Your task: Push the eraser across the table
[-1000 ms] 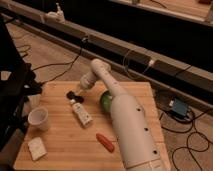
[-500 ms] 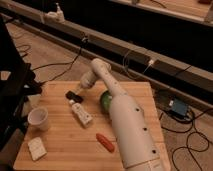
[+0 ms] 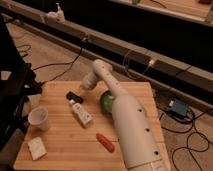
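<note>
The eraser (image 3: pixel 72 95) is a small black block lying on the far left part of the wooden table (image 3: pixel 60 155). My white arm reaches up from the lower right, bends at its elbow over the table's far edge and comes down to the left. The gripper (image 3: pixel 82 89) sits just right of the eraser and slightly behind it, close to it. I cannot tell whether they touch.
A long white bar with marks (image 3: pixel 81 113) lies just in front of the eraser. A green bowl (image 3: pixel 106 102) sits partly behind my arm. A white cup (image 3: pixel 39 119), a white spongy block (image 3: pixel 36 148) and a red object (image 3: pixel 105 142) are nearer the front. Cables lie on the floor.
</note>
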Robot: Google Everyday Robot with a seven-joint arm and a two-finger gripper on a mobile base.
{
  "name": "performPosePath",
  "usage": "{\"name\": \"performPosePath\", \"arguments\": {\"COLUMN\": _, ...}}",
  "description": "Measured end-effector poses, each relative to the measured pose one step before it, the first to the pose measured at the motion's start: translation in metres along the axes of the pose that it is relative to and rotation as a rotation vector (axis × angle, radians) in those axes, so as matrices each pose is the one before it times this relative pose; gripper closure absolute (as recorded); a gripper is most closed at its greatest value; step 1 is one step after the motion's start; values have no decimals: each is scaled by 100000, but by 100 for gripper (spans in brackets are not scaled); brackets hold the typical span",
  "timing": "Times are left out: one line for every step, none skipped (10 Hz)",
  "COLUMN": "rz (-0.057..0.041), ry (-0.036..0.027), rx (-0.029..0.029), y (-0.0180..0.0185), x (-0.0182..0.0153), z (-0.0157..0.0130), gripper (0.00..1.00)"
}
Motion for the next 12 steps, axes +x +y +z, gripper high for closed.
{"name": "performPosePath", "arguments": {"rz": 2346, "ry": 1600, "rx": 938, "y": 292, "x": 1092, "z": -583, "gripper": 100}}
{"name": "performPosePath", "arguments": {"rz": 1286, "ry": 930, "rx": 751, "y": 152, "x": 492, "z": -400, "gripper": 100}}
{"name": "performPosePath", "arguments": {"rz": 940, "ry": 429, "rx": 319, "y": 213, "x": 328, "z": -141, "gripper": 100}}
{"name": "performPosePath", "arguments": {"rz": 909, "ry": 101, "rx": 134, "y": 313, "x": 159, "z": -54, "gripper": 100}}
{"name": "performPosePath", "arguments": {"rz": 683, "ry": -423, "rx": -246, "y": 377, "x": 32, "z": 185, "gripper": 100}}
{"name": "performPosePath", "arguments": {"rz": 392, "ry": -1308, "rx": -180, "y": 332, "x": -274, "z": 251, "gripper": 100}}
{"name": "performPosePath", "arguments": {"rz": -1, "ry": -1518, "rx": -338, "y": 279, "x": -364, "z": 379, "gripper": 100}}
{"name": "performPosePath", "arguments": {"rz": -118, "ry": -1919, "rx": -392, "y": 211, "x": -602, "z": 472, "gripper": 100}}
{"name": "performPosePath", "arguments": {"rz": -1670, "ry": -1886, "rx": -889, "y": 128, "x": -882, "z": 666, "gripper": 100}}
{"name": "performPosePath", "arguments": {"rz": -2201, "ry": -2042, "rx": -906, "y": 5, "x": -1026, "z": 779, "gripper": 100}}
{"name": "performPosePath", "arguments": {"rz": -2089, "ry": -1666, "rx": -1846, "y": 107, "x": -927, "z": 919, "gripper": 100}}
{"name": "performPosePath", "arguments": {"rz": -1873, "ry": -1640, "rx": -2183, "y": 84, "x": -736, "z": 995, "gripper": 100}}
